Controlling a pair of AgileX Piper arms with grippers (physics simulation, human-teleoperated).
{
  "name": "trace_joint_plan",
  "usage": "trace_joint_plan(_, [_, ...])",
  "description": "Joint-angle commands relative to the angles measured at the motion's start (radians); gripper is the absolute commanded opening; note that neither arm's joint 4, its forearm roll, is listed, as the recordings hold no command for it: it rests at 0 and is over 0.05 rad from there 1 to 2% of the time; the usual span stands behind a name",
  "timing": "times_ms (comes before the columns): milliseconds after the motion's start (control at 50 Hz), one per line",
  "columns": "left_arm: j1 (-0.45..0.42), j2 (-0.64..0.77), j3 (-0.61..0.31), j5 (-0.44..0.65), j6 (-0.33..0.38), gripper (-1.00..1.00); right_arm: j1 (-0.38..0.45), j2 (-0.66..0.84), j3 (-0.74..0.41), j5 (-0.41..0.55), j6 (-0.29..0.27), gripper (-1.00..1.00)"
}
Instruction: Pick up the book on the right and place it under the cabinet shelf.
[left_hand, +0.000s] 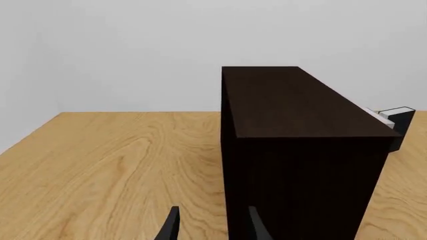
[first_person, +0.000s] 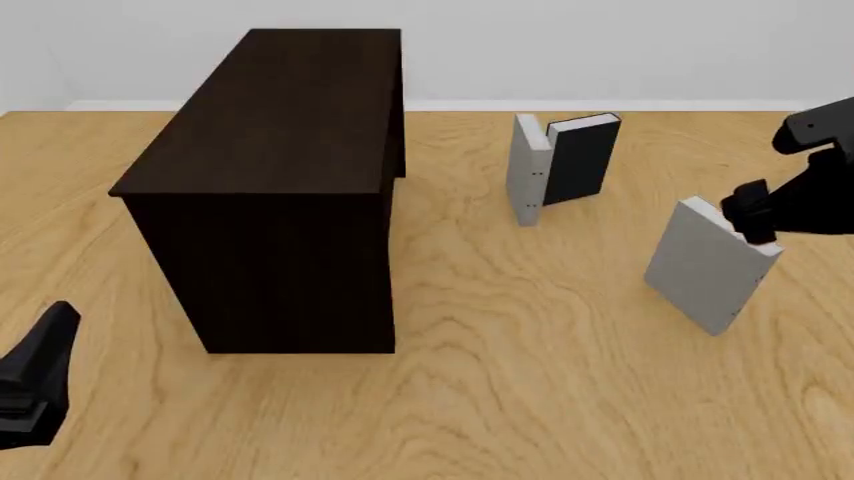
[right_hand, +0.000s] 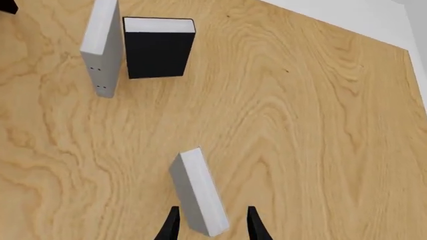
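Right gripper (first_person: 750, 212) was open around the top of the book (first_person: 707, 264), which stood upright on the table (first_person: 534, 360). Left gripper (left_hand: 211, 225) hung open, empty, beside the cabinet shelf (first_person: 274, 190).

The light-grey book (first_person: 705, 264) is thick and nearly square, with a plain cover; it stands upright, and it rests on the wooden surface (first_person: 534, 350); the right gripper (first_person: 751, 212) is open around its top edge, and in the right wrist view the book's narrow edge (right_hand: 197, 192) sits between the two fingertips; the cabinet shelf (first_person: 274, 190) is a tall, dark brown box with a flat overhanging top, standing upright on the surface at the left, well apart from the book.
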Motion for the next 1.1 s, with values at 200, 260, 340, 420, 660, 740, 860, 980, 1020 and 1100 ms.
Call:
trace_joint_plan(200, [-0.001, -0.002, 0.000, -0.001, 0.000, 1.00, -0.010, 0.126, 0.030, -0.105, 0.010, 1.00])
trace_joint_plan(260, [-0.001, 0.002, 0.001, -0.005, 0.000, 1.00, -0.015, 0.145, 0.036, -0.119, 0.006, 1.00])
trace_joint_plan(340, [-0.001, 0.000, 0.001, -0.002, 0.000, 1.00, -0.017, 0.166, 0.036, -0.131, 0.011, 1.00])
trace_joint_plan(420, [-0.001, -0.004, 0.000, 0.000, 0.000, 1.00, -0.015, 0.196, 0.037, -0.150, 0.017, 1.00])
trace_joint_plan(660, [-0.001, -0.006, 0.000, -0.001, 0.001, 1.00, -0.013, 0.268, 0.040, -0.201, 0.023, 1.00])
trace_joint_plan(740, [-0.001, -0.014, -0.002, 0.006, 0.001, 1.00, -0.013, 0.293, 0.049, -0.225, 0.025, 1.00])
trace_joint_plan(860, [-0.001, -0.010, -0.002, 0.005, 0.001, 1.00, -0.014, 0.322, 0.051, -0.245, 0.028, 1.00])
trace_joint_plan(980, [-0.001, -0.009, -0.002, 0.004, 0.001, 1.00, -0.008, 0.354, 0.049, -0.265, 0.036, 1.00])
trace_joint_plan(1020, [-0.001, -0.009, -0.001, 0.004, 0.001, 1.00, -0.005, 0.362, 0.050, -0.269, 0.039, 1.00])
trace_joint_plan(1100, [-0.001, -0.009, 0.000, 0.003, 0.001, 1.00, 0.014, 0.342, 0.059, -0.263, 0.051, -1.00])
